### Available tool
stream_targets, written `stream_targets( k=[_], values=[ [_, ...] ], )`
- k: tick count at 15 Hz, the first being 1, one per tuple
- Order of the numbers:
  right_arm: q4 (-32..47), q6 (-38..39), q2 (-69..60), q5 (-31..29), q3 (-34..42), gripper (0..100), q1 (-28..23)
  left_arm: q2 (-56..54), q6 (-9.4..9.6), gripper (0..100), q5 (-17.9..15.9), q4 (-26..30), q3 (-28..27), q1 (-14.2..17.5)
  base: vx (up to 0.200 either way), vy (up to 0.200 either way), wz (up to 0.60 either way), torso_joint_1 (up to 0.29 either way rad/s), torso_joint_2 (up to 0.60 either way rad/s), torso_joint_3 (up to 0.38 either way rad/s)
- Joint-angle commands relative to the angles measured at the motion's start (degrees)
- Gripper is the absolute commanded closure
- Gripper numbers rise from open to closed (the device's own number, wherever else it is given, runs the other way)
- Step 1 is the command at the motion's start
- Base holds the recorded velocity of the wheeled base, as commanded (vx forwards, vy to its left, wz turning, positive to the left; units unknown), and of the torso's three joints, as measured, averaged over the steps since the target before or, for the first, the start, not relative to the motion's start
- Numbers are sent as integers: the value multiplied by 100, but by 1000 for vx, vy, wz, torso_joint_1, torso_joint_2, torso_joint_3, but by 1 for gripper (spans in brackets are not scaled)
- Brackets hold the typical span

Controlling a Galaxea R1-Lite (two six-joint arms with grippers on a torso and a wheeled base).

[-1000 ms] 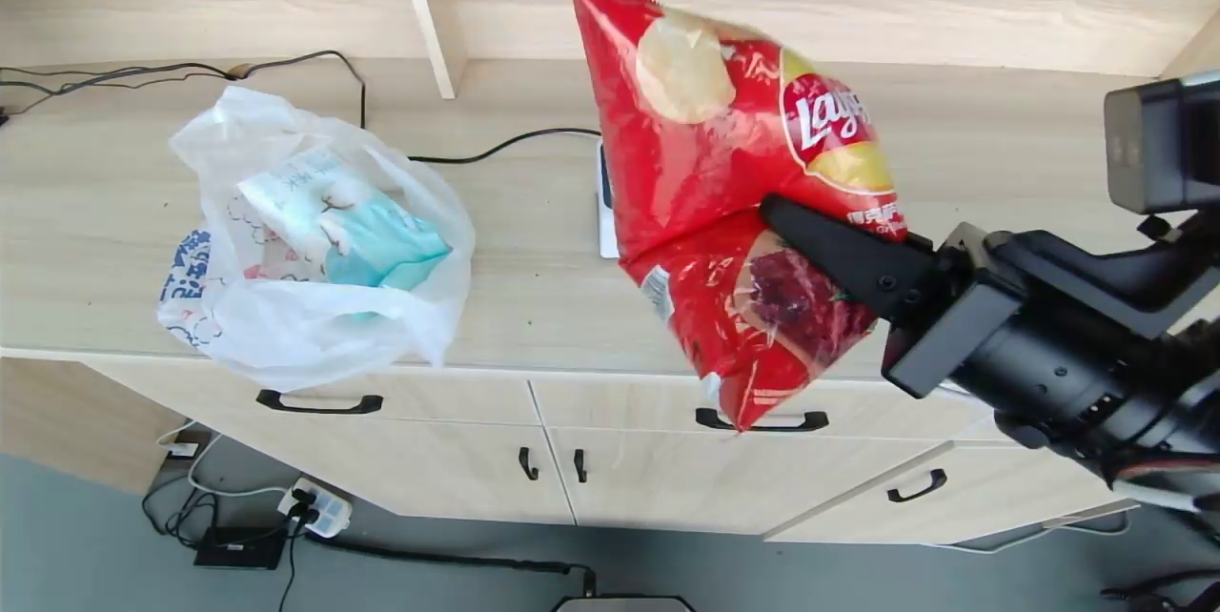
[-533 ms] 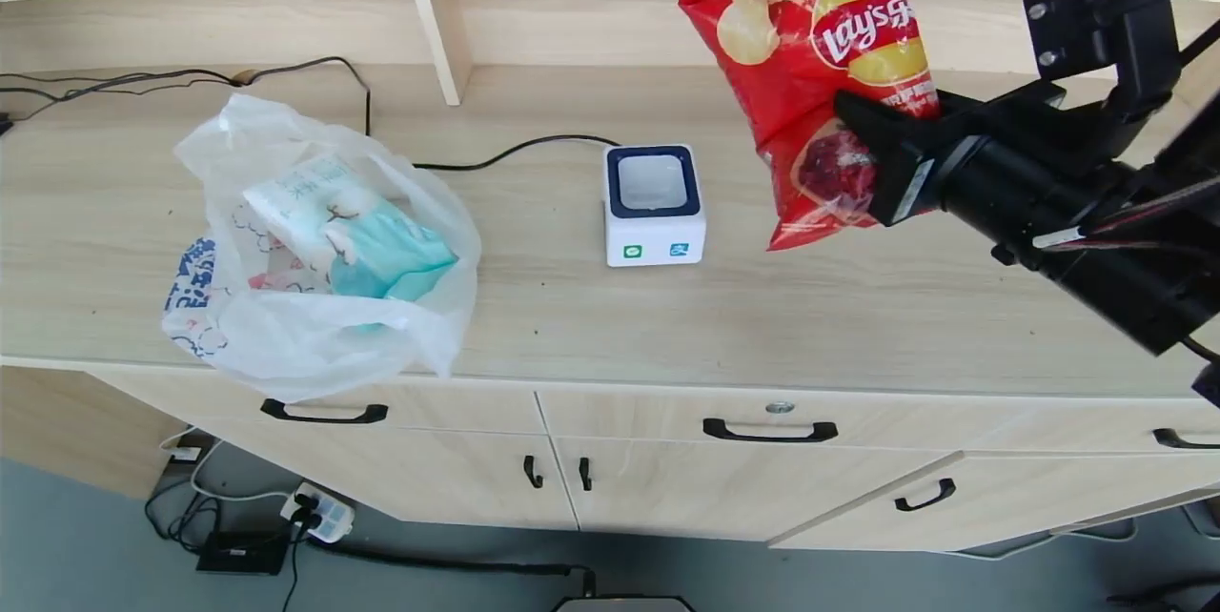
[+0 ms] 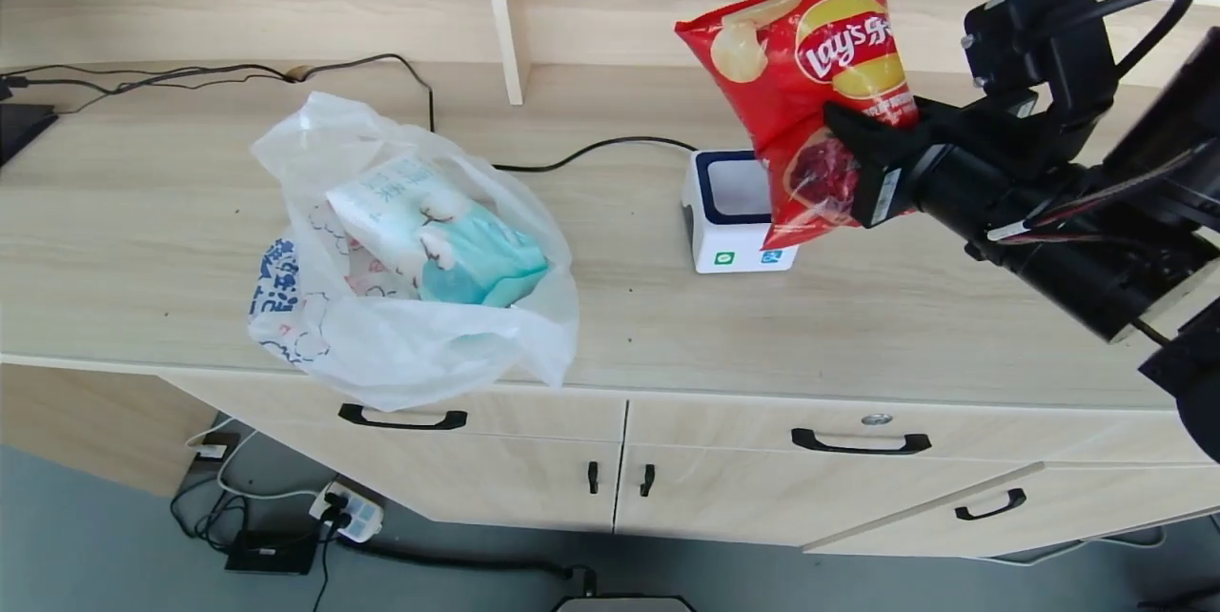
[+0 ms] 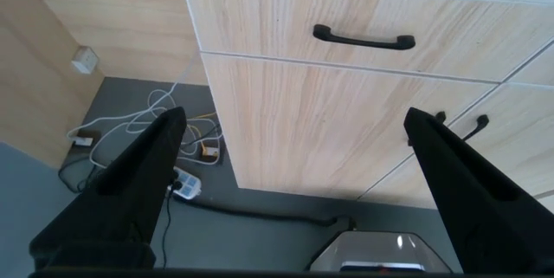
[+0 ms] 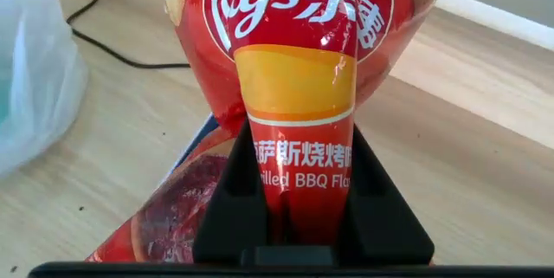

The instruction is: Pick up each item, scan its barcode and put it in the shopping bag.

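Right pincer [image 3: 844,151] is staying clamped on the chip bag [image 3: 803,69], squeezing its middle, with the bag hanging upright off the surface [image 3: 143,240]. A second ago the chip bag was looming large and close to the head camera, covering the scanner [image 3: 729,233]. Since then it is sitting farther back and to the right. The whole head view is also sliding sideways between the last two pictures, so the shopping bag [image 3: 400,350] and the scanner are only appearing to move; both are lying where they were. Measured against the scanner, though, the chip bag is closing in: half a second ago it was hanging well to the right of it, and now its lower corner is overlapping the scanner's right edge in the head view. Whether the barcode is facing the scanner window is not showing. Judging from this, the scan step is getting lined up and not yet done, with bagging to follow. The shopping bag is lying open on the left of the surface with a tissue pack [image 3: 434,226] inside. Left pincer [image 4: 294,126] is hanging higher than the surface, out in front of the drawers, fingers spread apart, holding nothing.
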Motion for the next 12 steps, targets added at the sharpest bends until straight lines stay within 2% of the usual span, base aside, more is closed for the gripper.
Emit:
stream_targets(
  k=[1, 5, 7, 12],
  values=[
    [-16, -188, 236, 5, -163, 100, -99, 9, 2, 0, -1, -10, 0, -4, 0, 0, 0, 0, 0, 0],
    [-684, -909, 763, 365, -427, 100, -47, 9, 37, 0, -1, -19, 0, -4, 0, 0, 0, 0, 0, 0],
    [-886, -909, 939, 365, -374, 100, 120, 9, 46, 0, -1, -19, 0, -4, 0, 0, 0, 0, 0, 0],
    [-824, -856, 921, 383, -225, 100, 120, 9, 37, 0, -1, -28, 0, -4, 0, 0, 0, 0, 0, 0]
  ],
)
